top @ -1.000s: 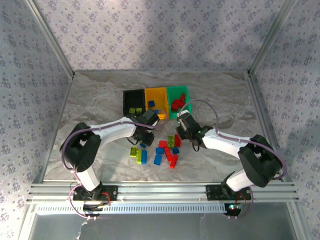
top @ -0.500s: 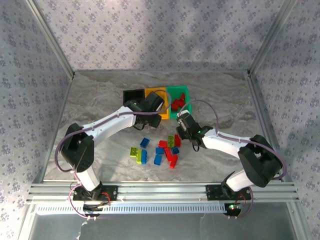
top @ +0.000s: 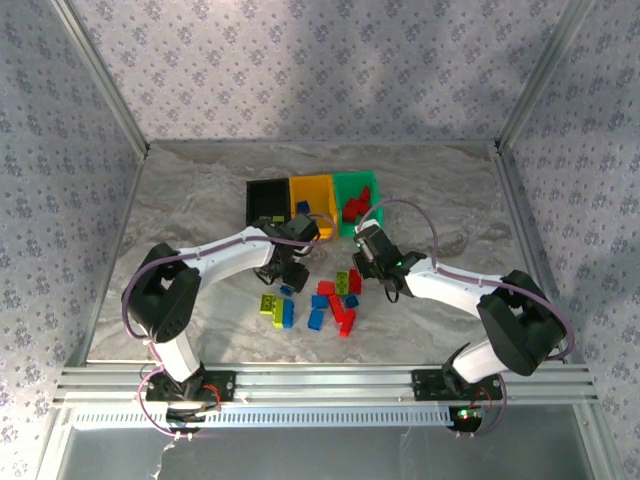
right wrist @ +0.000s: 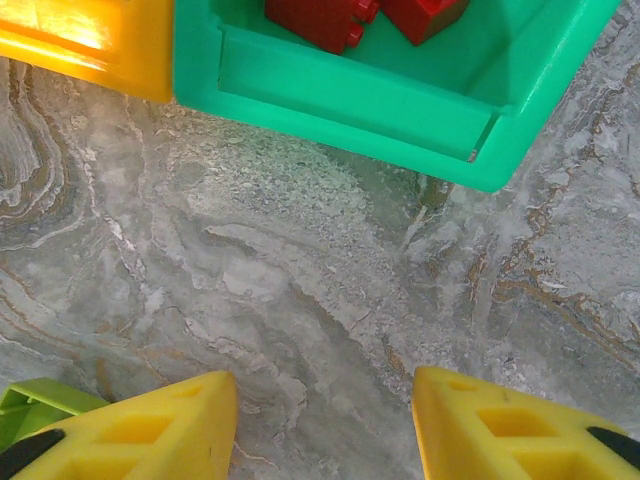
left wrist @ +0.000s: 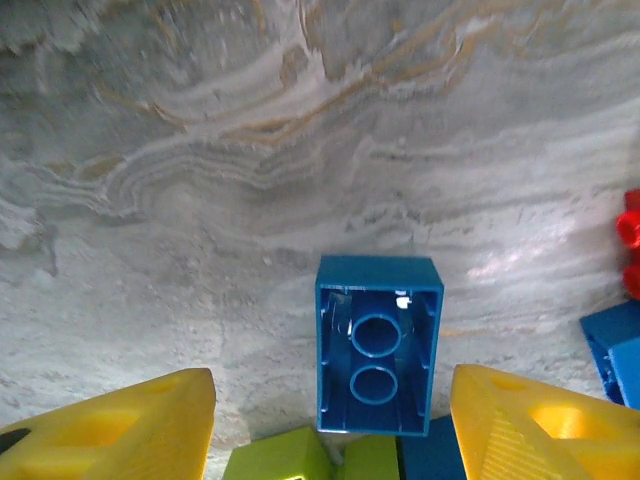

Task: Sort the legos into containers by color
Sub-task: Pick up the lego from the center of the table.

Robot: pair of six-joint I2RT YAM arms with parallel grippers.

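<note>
Step in hand, by my reading: pick up a blue brick [left wrist: 378,345] for the orange-yellow bin [top: 312,180], which already holds blue pieces.

Location: the brick lies on the marble table on the near side of that bin, a short way toward the arm bases. It is upside down, with the hollow underside facing up. Lime and blue pieces touch its near end.

Left gripper [top: 289,270]: the claw is spread wide and holds nothing. The brick sits between the two yellow fingers [left wrist: 130,425], clear of both.

Recommendation: I would lower straight down with the brick centred, close across its narrow width on the long side walls, and keep the fingertips off the lime pieces so they are not dragged along. Then I would lift clear before moving to the bin.

Pose, left arm: elbow out to the left of the bin, forearm running back toward it, wrist pitched down.

Right gripper [right wrist: 322,385]: claw partly spread with bare table between the fingers. It sits low, just right of the orange-yellow bin's near corner, facing the green bin [right wrist: 350,100].
</note>
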